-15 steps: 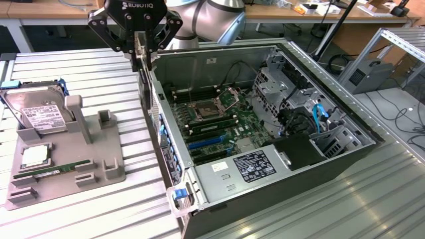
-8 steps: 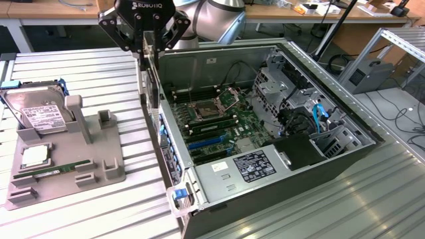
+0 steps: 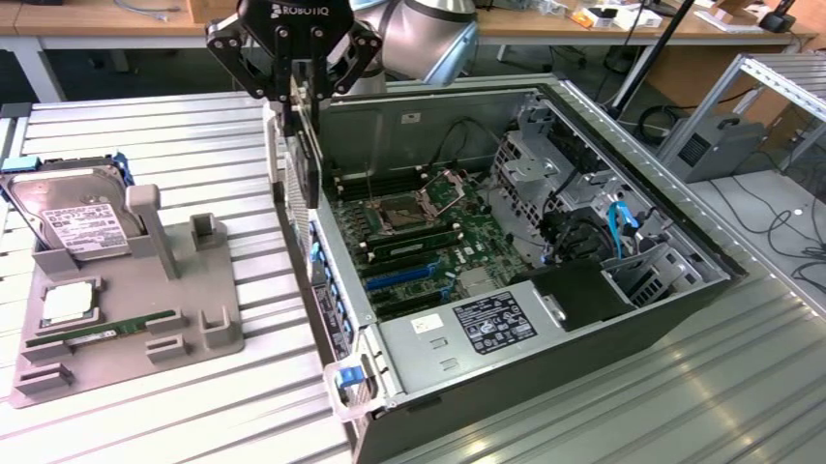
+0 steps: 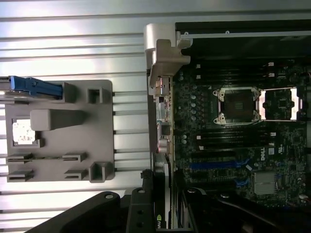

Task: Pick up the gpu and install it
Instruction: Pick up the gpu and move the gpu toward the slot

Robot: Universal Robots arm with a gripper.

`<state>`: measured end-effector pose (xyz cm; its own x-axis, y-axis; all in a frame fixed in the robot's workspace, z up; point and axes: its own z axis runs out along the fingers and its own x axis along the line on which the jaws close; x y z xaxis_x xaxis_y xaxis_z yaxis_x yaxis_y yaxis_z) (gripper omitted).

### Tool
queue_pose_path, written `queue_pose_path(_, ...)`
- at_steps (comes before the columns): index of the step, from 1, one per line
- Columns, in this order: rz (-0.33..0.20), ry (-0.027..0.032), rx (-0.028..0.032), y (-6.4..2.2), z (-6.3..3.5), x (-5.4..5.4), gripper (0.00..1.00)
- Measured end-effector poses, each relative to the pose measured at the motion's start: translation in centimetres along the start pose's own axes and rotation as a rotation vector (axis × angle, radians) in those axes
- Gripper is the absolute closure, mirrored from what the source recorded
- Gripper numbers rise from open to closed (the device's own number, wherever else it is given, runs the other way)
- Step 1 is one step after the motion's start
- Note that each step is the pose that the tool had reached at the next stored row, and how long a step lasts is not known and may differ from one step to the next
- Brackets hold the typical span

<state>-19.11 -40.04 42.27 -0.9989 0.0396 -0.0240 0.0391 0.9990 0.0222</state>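
Note:
My gripper (image 3: 301, 95) hangs over the left wall of the open computer case (image 3: 671, 290) in the exterior view. It is shut on the gpu (image 3: 298, 159), which hangs edge-on, a thin dark card pointing down beside the case wall. In the wrist view the gripper (image 4: 165, 204) clamps the card's black cooler side, and the gpu (image 4: 163, 121) ends a short way beyond the fingers. The card sits above the edge of the motherboard (image 4: 233, 145), apart from the blue expansion slots (image 4: 214, 165).
On the exterior view's left a grey fixture (image 3: 193, 319) holds a silver hard drive (image 3: 77, 222), a square chip (image 3: 65, 303) and a RAM stick (image 3: 103, 333). Inside the case are the CPU socket (image 3: 420, 198), cables and a drive cage (image 3: 543, 164).

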Motion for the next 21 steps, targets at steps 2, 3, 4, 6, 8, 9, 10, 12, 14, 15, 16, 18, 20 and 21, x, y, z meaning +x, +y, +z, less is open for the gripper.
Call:
queue_pose_path(2,0.0,0.0,0.0,0.01,0.01,-0.3,0.73)
queue_pose_path(3,0.0,0.0,0.0,0.02,0.01,-0.5,0.73)
queue_pose_path(4,0.0,0.0,-0.0001,0.02,0.02,-0.6,0.73)
queue_pose_path(6,0.0,0.0,-0.0001,0.03,0.02,-0.8,0.73)
queue_pose_path(8,0.0,0.0,-0.0001,0.05,0.03,-1.2,0.73)
queue_pose_path(9,0.0,0.0,0.0,0.05,0.03,-1.3,0.73)
queue_pose_path(10,0.0,0.0,0.0,0.05,0.04,-1.4,0.73)
queue_pose_path(12,0.0,0.0,0.0,0.06,0.04,-1.6,0.73)
queue_pose_path(14,0.0,0.0,-0.0001,0.07,0.04,-1.7,0.73)
queue_pose_path(15,0.0,0.0,-0.0001,0.07,0.05,-1.8,0.73)
queue_pose_path(16,0.0,0.0,0.0,0.07,0.05,-1.9,0.73)
queue_pose_path(18,0.0,0.0,-0.0001,0.07,0.05,-2.0,0.73)
queue_pose_path(20,0.0,0.0,0.0,0.08,0.05,-2.1,0.73)
queue_pose_path(21,0.0,-0.0001,-0.0001,0.08,0.06,-2.1,0.73)
